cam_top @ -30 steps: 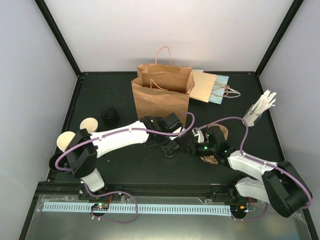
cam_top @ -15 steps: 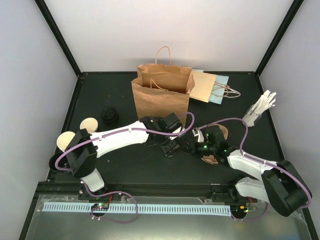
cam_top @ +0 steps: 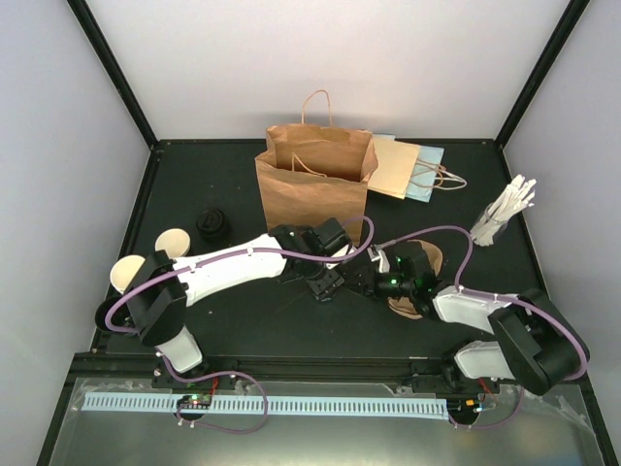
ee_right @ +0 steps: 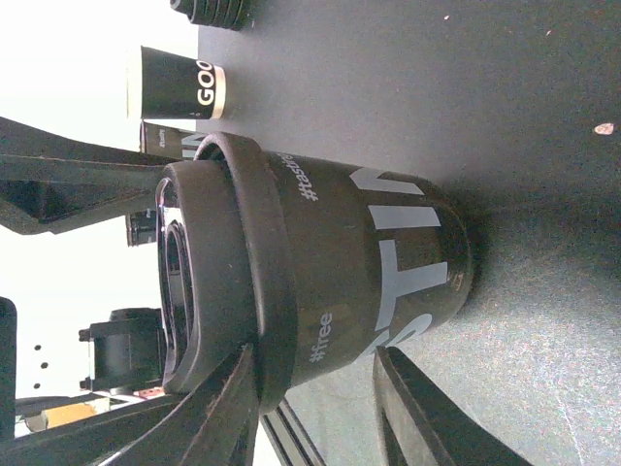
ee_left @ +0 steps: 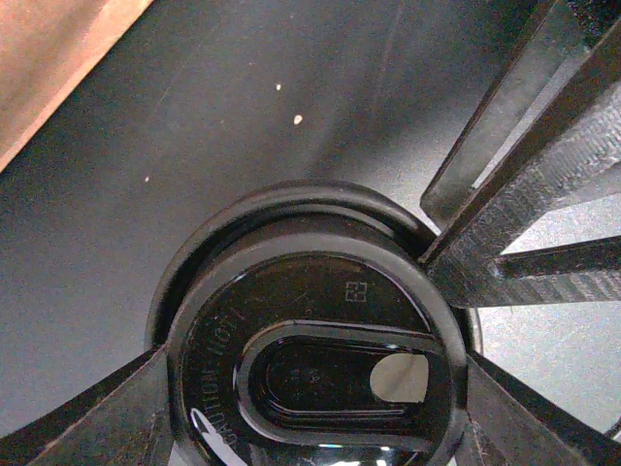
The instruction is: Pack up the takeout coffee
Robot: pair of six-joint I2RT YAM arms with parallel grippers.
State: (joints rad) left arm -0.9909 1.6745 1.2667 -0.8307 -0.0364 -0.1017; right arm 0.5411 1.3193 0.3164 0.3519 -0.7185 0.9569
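Centrally on the black table (cam_top: 243,316), a lidded cup (ee_right: 369,262) stands upright, just on the near side of the open brown paper bag (cam_top: 310,189) and left of the pulp carrier (cam_top: 434,257). The left gripper (cam_top: 325,288) hangs over it, fingers spread wide and apparently clamped on the rim of the black lid (ee_left: 310,369), likely to seat it. The right gripper (cam_top: 356,283) reaches in from the right, fingers half apart against the cup's side, probably to steady it; whether they truly grip cannot be told. The cup wears a black sleeve with pale lettering. An open cup (cam_top: 175,241) and a second open cup (cam_top: 126,275), cream inside, stand well off to the left.
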